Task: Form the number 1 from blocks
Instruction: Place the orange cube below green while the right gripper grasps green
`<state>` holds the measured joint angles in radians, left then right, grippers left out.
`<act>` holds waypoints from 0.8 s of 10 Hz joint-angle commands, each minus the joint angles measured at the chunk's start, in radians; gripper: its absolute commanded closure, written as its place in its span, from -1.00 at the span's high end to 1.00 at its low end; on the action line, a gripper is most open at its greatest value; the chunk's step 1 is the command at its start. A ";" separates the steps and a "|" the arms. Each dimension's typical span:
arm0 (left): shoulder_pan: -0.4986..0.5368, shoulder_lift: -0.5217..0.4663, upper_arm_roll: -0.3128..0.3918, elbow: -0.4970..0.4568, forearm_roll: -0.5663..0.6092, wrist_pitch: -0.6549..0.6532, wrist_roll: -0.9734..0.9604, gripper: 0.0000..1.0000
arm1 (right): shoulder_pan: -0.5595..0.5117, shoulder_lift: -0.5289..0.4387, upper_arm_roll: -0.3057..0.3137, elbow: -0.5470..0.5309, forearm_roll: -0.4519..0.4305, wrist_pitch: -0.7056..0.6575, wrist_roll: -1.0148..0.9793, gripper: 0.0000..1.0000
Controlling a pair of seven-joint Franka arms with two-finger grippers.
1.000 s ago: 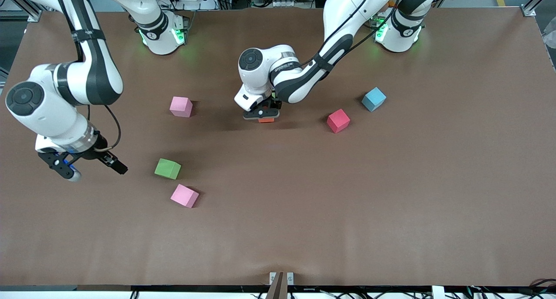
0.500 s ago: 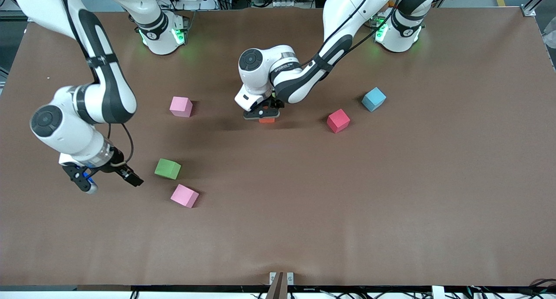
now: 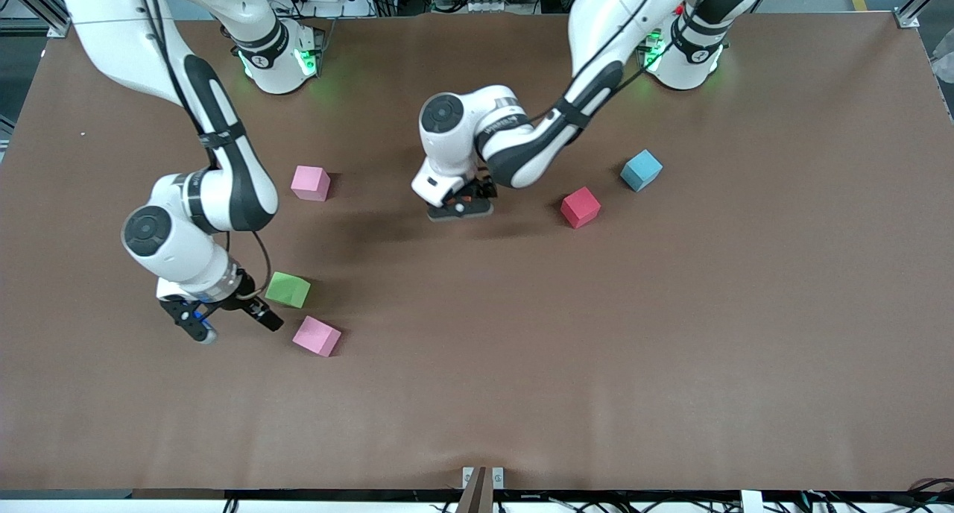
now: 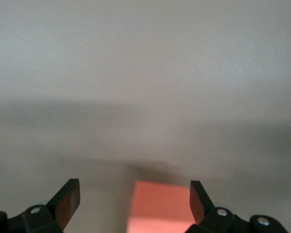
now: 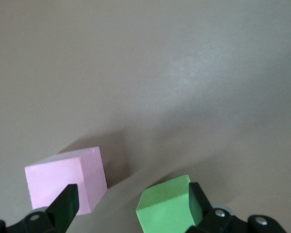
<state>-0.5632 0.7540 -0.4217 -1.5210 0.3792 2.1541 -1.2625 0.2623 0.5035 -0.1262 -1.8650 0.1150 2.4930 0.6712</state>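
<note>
A brown counter [image 3: 671, 349] carries six cubes, among them three that lie well apart: a pink cube [image 3: 311, 183] toward the right arm's end, a second pink cube [image 3: 317, 336] nearer the front camera, and a light blue cube [image 3: 641, 170] toward the left arm's end

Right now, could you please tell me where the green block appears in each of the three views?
Front view: the green block lies on the table, beside the right gripper.
Right wrist view: green block at the bottom edge, partly hidden behind one of the open fingers.
Left wrist view: not in it.
Shared landmark: the pink cube beside it.
</note>
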 commanded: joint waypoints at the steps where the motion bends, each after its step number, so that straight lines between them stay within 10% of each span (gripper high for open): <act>1: 0.086 -0.105 -0.006 -0.108 0.015 -0.043 -0.023 1.00 | 0.020 0.010 -0.015 0.013 -0.002 -0.009 -0.138 1.00; 8: 0.383 -0.338 -0.092 -0.520 0.015 0.093 -0.011 1.00 | 0.029 -0.027 -0.015 -0.147 -0.002 0.077 -0.321 1.00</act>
<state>-0.2595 0.5102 -0.4645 -1.8997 0.3793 2.1801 -1.2622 0.2769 0.5016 -0.1305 -1.9473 0.1146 2.5169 0.3656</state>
